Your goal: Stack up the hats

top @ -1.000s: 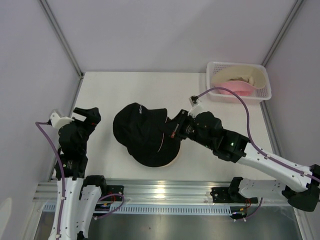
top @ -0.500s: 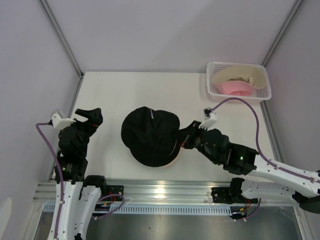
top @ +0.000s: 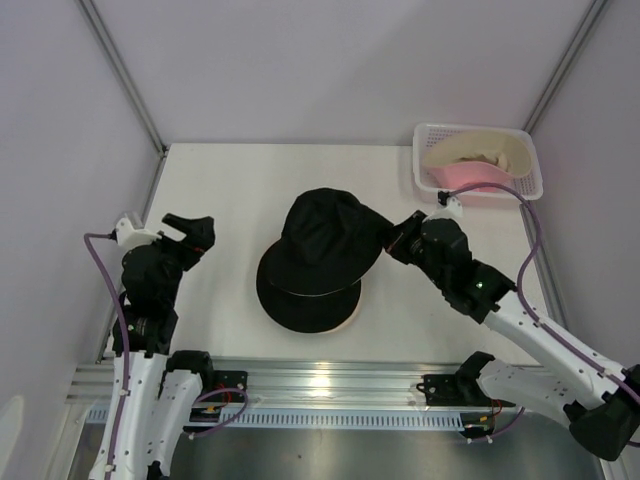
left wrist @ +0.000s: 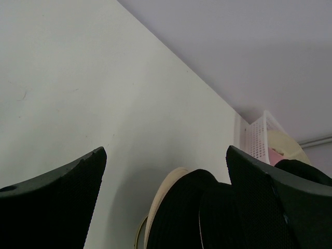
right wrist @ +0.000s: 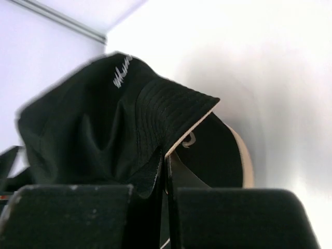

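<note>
A black hat (top: 328, 238) with white script hangs tilted over the pile, and my right gripper (top: 393, 240) is shut on its brim. In the right wrist view that black hat (right wrist: 93, 135) has its brim pinched in the right gripper (right wrist: 167, 189). Beneath it a second black hat (top: 305, 303) lies on a tan hat whose rim (top: 351, 317) shows at the edge. A pink hat (top: 470, 178) lies in the basket (top: 528, 160). My left gripper (top: 196, 234) stands open and empty, left of the pile; from the left gripper (left wrist: 166, 153) the pile's black hat (left wrist: 181, 218) shows ahead.
The white lattice basket at the back right also holds a cream hat (top: 480, 150). The table's left edge (top: 150, 210) runs close beside the left arm. Grey walls enclose the table on three sides.
My right gripper has pulled the gripped black hat toward the back right, so the lower black hat now shows. The left arm shifted slightly right.
</note>
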